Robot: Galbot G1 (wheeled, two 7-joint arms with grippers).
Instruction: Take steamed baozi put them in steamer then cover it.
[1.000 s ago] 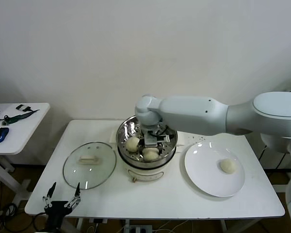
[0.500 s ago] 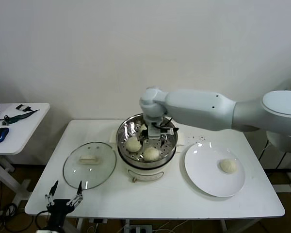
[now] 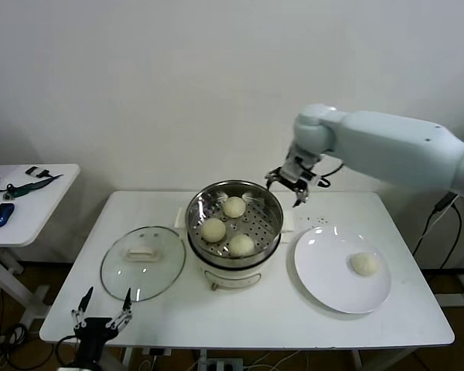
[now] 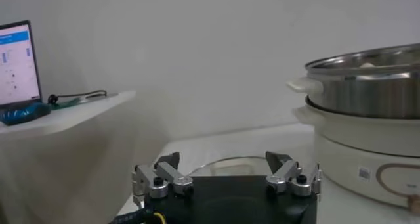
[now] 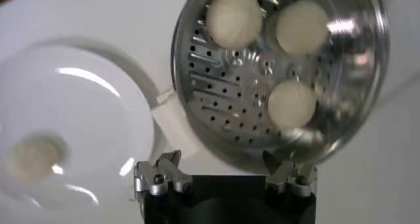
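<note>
Steamer [image 3: 272, 218]: three baozi [image 3: 234, 206] inside, smooth, cream-white. Plate [image 3: 325, 278]: one bun [image 3: 363, 264]. Cover [image 3: 143, 262] off. Right gripper [image 3: 294, 185] wide open, empty; left gripper [image 3: 100, 313] open, parked.

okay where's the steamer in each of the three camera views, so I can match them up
Head view: the steamer stands mid-table, between the cover and the plate.
Left wrist view: the steamer fills the picture's right side, seen side-on on its cream base.
Right wrist view: the steamer is seen from above, holding three baozi.
Shared landmark: its shiny steel rim.
</note>
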